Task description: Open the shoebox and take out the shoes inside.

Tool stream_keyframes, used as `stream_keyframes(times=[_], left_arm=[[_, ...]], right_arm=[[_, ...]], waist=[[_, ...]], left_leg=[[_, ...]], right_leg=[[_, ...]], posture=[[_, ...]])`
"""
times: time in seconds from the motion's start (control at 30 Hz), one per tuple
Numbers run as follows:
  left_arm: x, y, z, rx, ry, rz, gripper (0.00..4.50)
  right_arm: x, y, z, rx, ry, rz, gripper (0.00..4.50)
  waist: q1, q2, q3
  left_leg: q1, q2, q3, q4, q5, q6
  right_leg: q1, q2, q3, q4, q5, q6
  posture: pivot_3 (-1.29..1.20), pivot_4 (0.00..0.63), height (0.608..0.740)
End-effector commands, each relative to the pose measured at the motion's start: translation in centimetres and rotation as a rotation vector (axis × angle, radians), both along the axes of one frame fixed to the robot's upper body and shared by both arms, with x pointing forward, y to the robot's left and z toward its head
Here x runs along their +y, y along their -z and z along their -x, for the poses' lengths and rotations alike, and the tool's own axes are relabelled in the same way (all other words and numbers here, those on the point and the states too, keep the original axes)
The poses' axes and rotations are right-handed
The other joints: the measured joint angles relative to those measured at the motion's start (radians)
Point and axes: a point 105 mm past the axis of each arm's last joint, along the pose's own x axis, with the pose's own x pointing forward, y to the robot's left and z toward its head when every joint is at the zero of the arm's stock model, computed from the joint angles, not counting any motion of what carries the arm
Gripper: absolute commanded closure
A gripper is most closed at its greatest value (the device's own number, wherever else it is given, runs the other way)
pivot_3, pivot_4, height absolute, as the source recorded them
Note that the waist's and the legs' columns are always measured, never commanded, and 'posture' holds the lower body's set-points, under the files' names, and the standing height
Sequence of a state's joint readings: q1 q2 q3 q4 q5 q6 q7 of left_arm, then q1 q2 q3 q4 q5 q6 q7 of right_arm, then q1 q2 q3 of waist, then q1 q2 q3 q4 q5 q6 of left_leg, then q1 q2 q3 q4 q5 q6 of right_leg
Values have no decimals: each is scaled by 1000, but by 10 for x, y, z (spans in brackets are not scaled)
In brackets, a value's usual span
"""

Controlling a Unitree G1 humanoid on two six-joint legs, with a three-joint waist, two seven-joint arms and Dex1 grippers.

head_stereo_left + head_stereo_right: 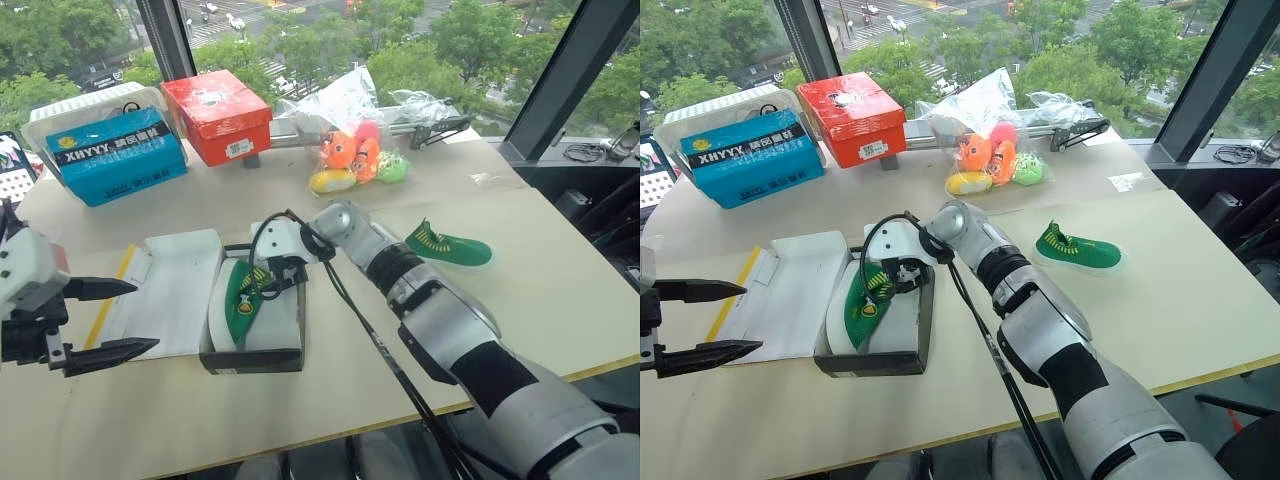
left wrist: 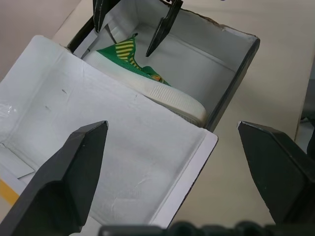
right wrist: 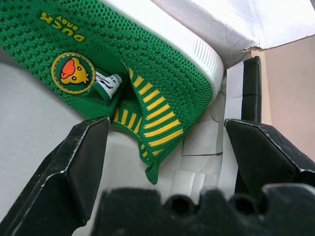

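Two green shoes show from the head view: one shoe on the table [image 1: 449, 246] already lies out, well apart from the shoebox [image 1: 252, 358], and the shoe in the box [image 1: 240, 297] waits inside. The box lid lies flipped open beside it, so reaching in is easy. The right gripper [image 1: 272, 277] hangs over that shoe, fingers wide, holding nothing. The left gripper [image 1: 103, 320] waits wide too, off to the side. A blue box [image 1: 118, 157] reads "XHYYY".

From the left wrist, the shoe leans on the box's wall.

From the right wrist, the shoe reads "DUCK".
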State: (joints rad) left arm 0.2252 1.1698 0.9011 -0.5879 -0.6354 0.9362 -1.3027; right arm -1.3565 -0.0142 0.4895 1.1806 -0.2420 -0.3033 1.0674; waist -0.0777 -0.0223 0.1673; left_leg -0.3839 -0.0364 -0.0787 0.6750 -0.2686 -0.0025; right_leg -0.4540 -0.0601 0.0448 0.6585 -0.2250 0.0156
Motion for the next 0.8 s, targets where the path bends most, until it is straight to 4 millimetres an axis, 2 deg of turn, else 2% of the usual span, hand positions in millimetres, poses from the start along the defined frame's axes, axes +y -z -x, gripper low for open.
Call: stream_keyframes(times=[0.03,0.1,0.23,0.37,0.4,0.43,0.53,0.7,0.8], left_arm=[[-2,-7,-1,-30,16,-11,0],[-3,-7,-1,-31,19,-9,0],[-4,-6,-2,-31,21,-3,0],[-4,-7,-2,-32,20,-6,0],[-4,-7,-2,-33,21,-6,0],[-4,-7,-2,-34,22,-6,0],[-4,-7,-3,-34,23,-6,0],[-5,-7,-6,-36,30,-4,0],[-6,-6,-7,-36,33,-1,0]], right_arm=[[4,8,3,1,-5,6,50],[2,17,-1,-7,32,34,50],[-15,37,-21,-136,165,142,50],[-19,50,-22,-125,194,168,1216],[-19,50,-21,-123,189,169,1381],[-18,51,-20,-116,181,168,1884],[-16,51,-18,-107,173,164,2734],[-11,44,-18,-118,167,129,4486],[-7,39,-18,-115,168,94,4486]], waist=[[-2,0,0],[-5,0,0],[-18,0,-1],[-16,1,0],[-16,2,1],[-16,1,0],[-18,-1,-1],[-19,-1,-1],[-20,-2,-2]], left_leg=[[0,0,0,0,0,0],[0,0,0,0,0,0],[5,0,0,0,0,0],[24,0,0,-3,0,0],[30,0,0,-3,0,0],[36,0,0,-5,0,0],[41,1,0,-5,0,0],[47,2,0,-10,0,0],[46,2,0,-15,0,0]], right_leg=[[0,0,0,0,0,0],[0,0,0,0,0,0],[4,0,0,1,0,0],[25,0,-1,-3,0,-1],[31,0,-2,-4,-1,-1],[36,0,-1,-5,-1,-1],[41,1,-1,-5,-1,-1],[47,3,-2,-10,-1,-1],[44,2,-1,-11,-1,-2]], posture=[[0,150,740],[0,150,740],[0,150,740],[0,150,740],[0,150,740],[0,150,740],[0,150,740],[0,150,740],[0,150,740]])
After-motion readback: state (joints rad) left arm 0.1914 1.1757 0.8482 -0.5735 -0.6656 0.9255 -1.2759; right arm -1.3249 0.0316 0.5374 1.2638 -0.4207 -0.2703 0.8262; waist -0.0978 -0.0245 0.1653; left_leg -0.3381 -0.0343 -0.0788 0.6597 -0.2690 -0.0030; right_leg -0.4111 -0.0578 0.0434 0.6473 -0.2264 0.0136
